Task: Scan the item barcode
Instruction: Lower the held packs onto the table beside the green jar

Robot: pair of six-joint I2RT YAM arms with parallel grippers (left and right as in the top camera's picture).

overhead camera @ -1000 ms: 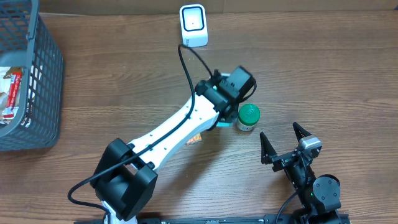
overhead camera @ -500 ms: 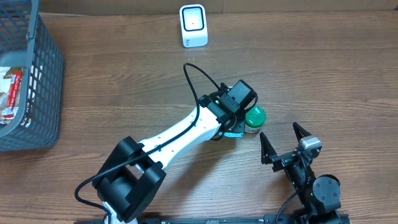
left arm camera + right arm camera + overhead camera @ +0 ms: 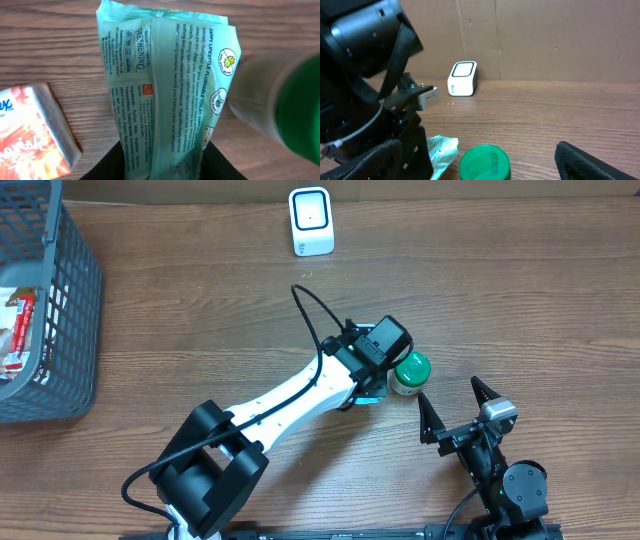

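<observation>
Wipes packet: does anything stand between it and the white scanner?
Nothing visible does. Only bare table lies between the wipes packet and the scanner; the green-lidded jar sits beside the packet, off that line.

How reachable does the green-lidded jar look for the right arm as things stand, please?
Probably yes. The right gripper stands open, with bare table between it and the green-lidded jar. The left gripper, closed on a wipes pack, sits close beside the jar and might crowd the approach.
</observation>
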